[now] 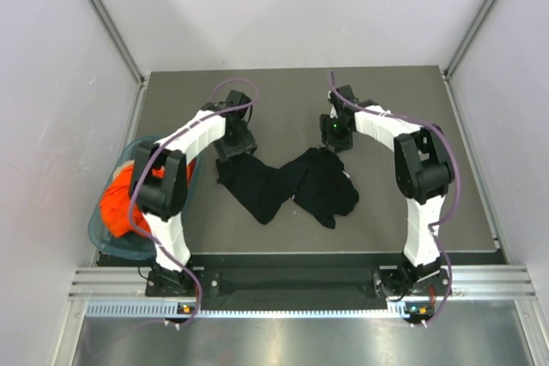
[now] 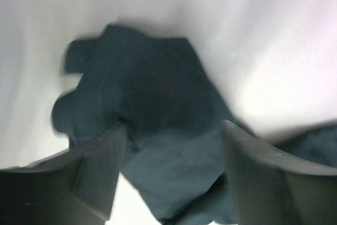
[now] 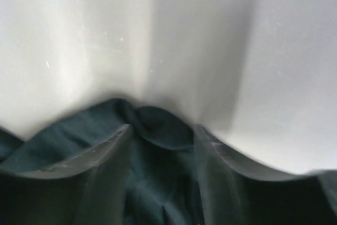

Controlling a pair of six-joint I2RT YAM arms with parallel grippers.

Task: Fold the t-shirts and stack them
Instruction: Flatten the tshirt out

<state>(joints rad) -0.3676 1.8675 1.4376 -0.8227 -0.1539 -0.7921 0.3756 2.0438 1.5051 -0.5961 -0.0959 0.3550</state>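
Left tool (image 2: 174, 133) is spread wide, hovering right over the upper-left corner of the crumpled black cloth t-shirt (image 1: 287, 184), which lies mid-counter (image 1: 403, 96). Right tool (image 3: 163, 133) is down at that shirt's top edge, half-narrowed, with a ridge of fabric in its gap. Pinched or not, can't tell. Bright orange cloth t-shirt (image 1: 116, 203) sits bunched in the teal plastic basket (image 1: 107, 244) at the left edge.

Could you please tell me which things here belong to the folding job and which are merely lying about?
Belong to the job:
- black t-shirt, crumpled on the table
- orange t-shirt, bunched inside the teal plastic basket

Just lying about:
- teal plastic basket, at the table's left edge; it only holds the orange shirt
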